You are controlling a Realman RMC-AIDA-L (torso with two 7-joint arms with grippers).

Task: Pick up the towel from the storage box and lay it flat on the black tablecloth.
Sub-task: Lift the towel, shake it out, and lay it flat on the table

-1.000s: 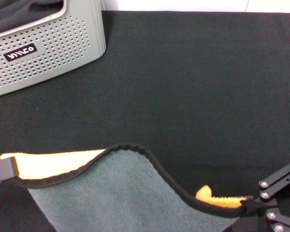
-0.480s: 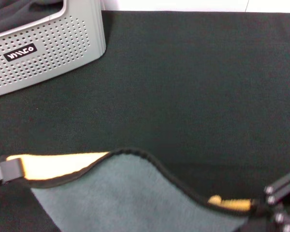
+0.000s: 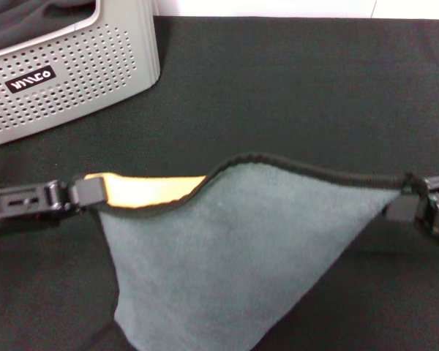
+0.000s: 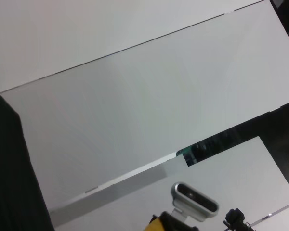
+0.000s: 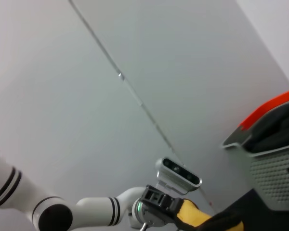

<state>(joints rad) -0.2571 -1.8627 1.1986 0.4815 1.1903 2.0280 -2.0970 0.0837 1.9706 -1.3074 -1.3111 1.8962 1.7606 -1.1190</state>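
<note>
Your black tablecloth [image 3: 293, 95] fills the head view, with the storage box [image 3: 73, 80] at its far left corner, dark cloth inside it. Both arms reach in low from opposite sides, level with each other. The towel [image 3: 227, 256] hangs stretched between them above the tablecloth, grey-green face toward you, orange reverse folded over at the left corner. Left gripper [image 3: 88, 192] is clamped on that corner; right gripper [image 3: 406, 201] pinches the opposite corner. The towel's lower part sags to a point near your body. The right wrist view adds the left arm [image 5: 86, 211] against a white wall, and the box's orange-red rim.
</note>
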